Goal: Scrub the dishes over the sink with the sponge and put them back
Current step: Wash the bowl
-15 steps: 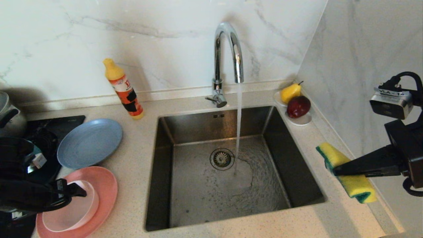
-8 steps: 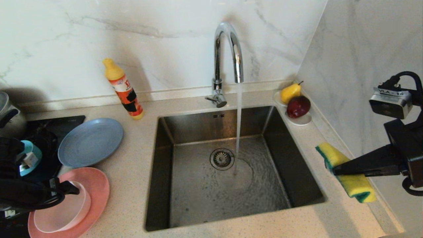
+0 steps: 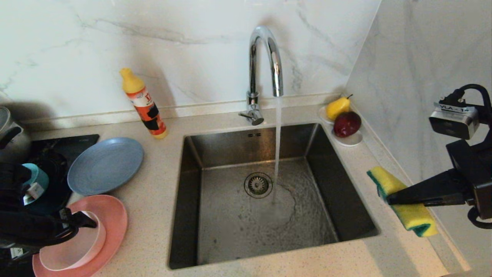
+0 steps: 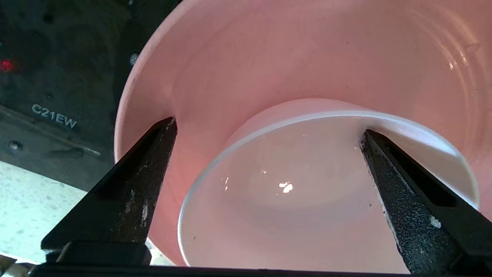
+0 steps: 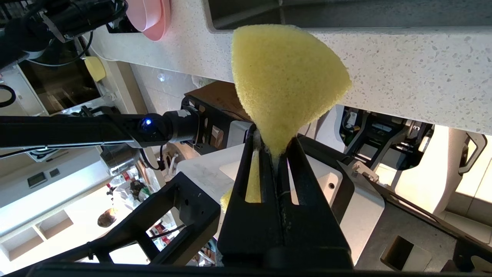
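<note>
A pale pink-white bowl (image 3: 77, 246) (image 4: 307, 200) sits on the salmon-pink plate (image 3: 115, 223) (image 4: 238, 61) at the counter's front left. My left gripper (image 3: 82, 224) (image 4: 269, 127) hangs open over them, one finger inside the bowl and the other outside its rim, over the plate. Behind them lie the grey-blue plate (image 3: 105, 165) and a teal bowl (image 3: 36, 175), the bowl half hidden by my left arm. My right gripper (image 3: 388, 199) (image 5: 275, 150) is shut on the yellow-and-green sponge (image 3: 399, 200) (image 5: 284, 84), above the counter to the right of the sink (image 3: 346, 215).
Water runs from the chrome tap (image 3: 265, 57) into the sink, beside the drain (image 3: 258, 184). An orange detergent bottle (image 3: 144, 104) stands at the back. A white dish of fruit (image 3: 344, 119) fills the back right corner. A steel pot (image 3: 11, 130) and black hob (image 3: 65, 144) are at far left.
The salmon plate with the bowl on it has slid a little to the left, and my left gripper has drawn back with it. More of the teal bowl shows. The right arm is still.
</note>
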{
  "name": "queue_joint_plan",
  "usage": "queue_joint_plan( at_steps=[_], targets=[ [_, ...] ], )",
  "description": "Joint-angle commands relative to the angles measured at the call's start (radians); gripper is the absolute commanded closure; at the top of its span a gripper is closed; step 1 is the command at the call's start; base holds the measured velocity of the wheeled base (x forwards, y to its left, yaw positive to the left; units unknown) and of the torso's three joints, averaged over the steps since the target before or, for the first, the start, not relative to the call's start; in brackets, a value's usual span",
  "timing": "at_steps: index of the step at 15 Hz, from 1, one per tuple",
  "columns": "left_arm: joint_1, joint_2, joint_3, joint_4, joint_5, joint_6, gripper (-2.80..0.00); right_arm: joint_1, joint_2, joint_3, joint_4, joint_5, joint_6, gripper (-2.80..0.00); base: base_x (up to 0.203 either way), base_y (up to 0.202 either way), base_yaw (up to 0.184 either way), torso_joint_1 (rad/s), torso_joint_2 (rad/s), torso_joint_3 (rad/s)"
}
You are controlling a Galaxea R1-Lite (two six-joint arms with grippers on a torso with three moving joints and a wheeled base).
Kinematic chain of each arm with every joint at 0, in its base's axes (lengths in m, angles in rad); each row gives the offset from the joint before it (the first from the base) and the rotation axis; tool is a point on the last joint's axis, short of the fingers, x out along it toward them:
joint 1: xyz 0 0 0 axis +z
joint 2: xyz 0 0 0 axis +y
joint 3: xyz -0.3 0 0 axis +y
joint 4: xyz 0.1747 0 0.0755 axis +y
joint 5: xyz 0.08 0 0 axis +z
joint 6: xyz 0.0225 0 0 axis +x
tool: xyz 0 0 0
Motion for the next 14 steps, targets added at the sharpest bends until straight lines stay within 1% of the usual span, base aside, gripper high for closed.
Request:
queue_joint_plan(
  at_steps=[1,4,5,10,14],
  targets=[
    [0.000,0.008,-0.007,0.002,0.000,-0.005,-2.80,0.000,0.002,-0.004,0.004,0.003,0.003,0.00,0.000,0.000,0.000,0.000,0.00,0.000],
    [0.000,0.008,-0.014,0.002,0.001,-0.013,-2.80,0.000,0.002,-0.001,0.004,0.003,0.003,0.00,0.000,0.000,0.000,0.000,0.00,0.000],
    [0.000,0.008,-0.017,0.002,0.000,-0.015,0.00,0.000,0.002,-0.001,0.004,0.003,0.003,0.00,0.000,0.000,0.000,0.000,0.00,0.000],
    [0.006,0.010,-0.021,0.000,0.002,-0.015,0.00,0.000,0.008,-0.001,0.004,0.003,0.003,0.00,0.000,0.000,0.000,0.000,0.00,0.000],
    [0.043,0.022,-0.045,0.003,0.003,-0.013,0.00,0.000,0.013,-0.001,0.004,0.003,0.003,0.00,0.000,0.000,0.000,0.000,0.00,0.000]
  ],
)
